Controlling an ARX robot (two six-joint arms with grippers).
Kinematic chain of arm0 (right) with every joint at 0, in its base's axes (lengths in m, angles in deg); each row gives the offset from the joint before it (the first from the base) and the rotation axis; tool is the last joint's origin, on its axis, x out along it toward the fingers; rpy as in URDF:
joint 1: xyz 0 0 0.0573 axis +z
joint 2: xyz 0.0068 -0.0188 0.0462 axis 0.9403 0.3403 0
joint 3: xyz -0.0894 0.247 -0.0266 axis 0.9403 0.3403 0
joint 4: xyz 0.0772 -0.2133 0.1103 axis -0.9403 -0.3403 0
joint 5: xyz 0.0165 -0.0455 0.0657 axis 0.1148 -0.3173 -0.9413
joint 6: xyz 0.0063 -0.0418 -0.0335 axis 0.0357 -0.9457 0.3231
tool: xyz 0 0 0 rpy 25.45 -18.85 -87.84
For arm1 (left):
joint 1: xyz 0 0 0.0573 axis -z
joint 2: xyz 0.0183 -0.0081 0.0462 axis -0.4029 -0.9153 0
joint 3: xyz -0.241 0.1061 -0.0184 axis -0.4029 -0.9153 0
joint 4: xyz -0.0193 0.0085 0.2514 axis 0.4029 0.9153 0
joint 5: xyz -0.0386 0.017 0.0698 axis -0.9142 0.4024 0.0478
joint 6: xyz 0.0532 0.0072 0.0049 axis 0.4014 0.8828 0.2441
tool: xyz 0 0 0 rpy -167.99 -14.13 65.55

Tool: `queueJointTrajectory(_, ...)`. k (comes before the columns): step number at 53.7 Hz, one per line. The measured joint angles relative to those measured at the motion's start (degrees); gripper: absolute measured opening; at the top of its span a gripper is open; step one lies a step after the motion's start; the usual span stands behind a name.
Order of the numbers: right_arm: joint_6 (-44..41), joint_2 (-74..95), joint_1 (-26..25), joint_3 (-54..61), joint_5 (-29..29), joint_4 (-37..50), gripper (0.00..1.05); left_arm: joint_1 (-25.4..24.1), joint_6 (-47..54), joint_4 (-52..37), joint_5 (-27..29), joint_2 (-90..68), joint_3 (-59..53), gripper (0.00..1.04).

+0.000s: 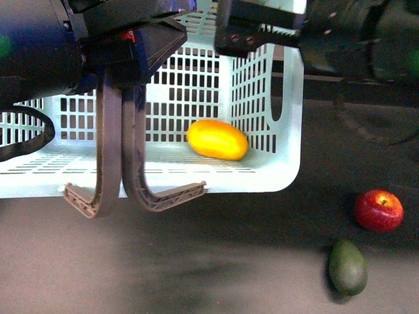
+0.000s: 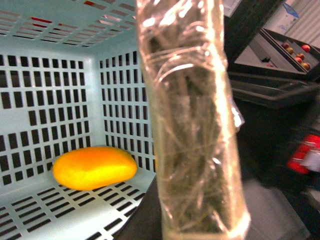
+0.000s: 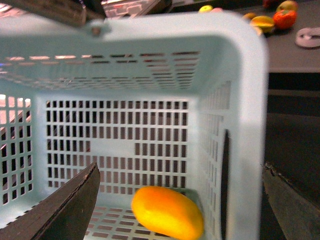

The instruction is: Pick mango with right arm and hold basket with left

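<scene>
Left gripper (image 1: 124, 72) clamped on the handles (image 1: 110, 144) of the basket (image 1: 262, 180), the right gripper (image 3: 180, 170) hangs spread-fingered at its mouth, the mango (image 1: 217, 140) in an inside corner, the pick seemingly next: a reach inward.

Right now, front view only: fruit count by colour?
Yellow-orange: 1, the mango, inside the basket
Red: 1, the apple
Dark green: 1, the oval fruit
Total: 3
</scene>
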Motion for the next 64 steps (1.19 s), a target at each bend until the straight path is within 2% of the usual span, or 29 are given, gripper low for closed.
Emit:
queueJointTrajectory(7,-0.13,-8.74,-3.23,6.36,1.29,-1.11,0.97,0.00,0.26,-0.02,0.24,0.00,0.00,0.08)
queueJointTrajectory(14,-0.17,-20.41,-7.50,13.53,1.57,-5.99,0.97,-0.04,0.17,-0.02,0.28,0.00,0.00,0.08)
queueJointTrajectory(24,0.31,-41.05,-14.64,20.59,0.79,-19.39,0.97,-0.04,0.17,-0.02,0.17,0.00,0.00,0.08)
queueJointTrajectory(32,0.61,-60.08,-20.02,23.89,1.70,-34.77,0.97,-0.04,0.07,-0.02,-0.20,0.00,0.00,0.08)
queueJointTrajectory(38,0.15,-71.58,-20.92,25.79,2.40,-44.78,0.97,-0.04,0.09,-0.02,-0.20,0.00,0.00,0.08)
queueJointTrajectory(49,-0.24,-74.71,-21.20,26.08,2.21,-45.94,0.97,-0.09,0.11,-0.02,0.22,0.00,0.00,0.08)
queueJointTrajectory(52,-4.35,-76.04,-22.84,28.63,-2.01,-39.45,0.88,-0.09,0.13,-0.02,0.17,0.00,0.00,0.08)
queueJointTrajectory(55,-8.55,-77.26,-23.67,30.67,-3.13,-35.12,0.79,-0.09,0.15,-0.02,0.17,0.00,0.00,0.08)
queueJointTrajectory(64,-14.03,-79.87,-23.98,32.89,-3.34,-33.81,0.53,-0.09,0.11,-0.02,0.13,0.00,0.00,0.08)
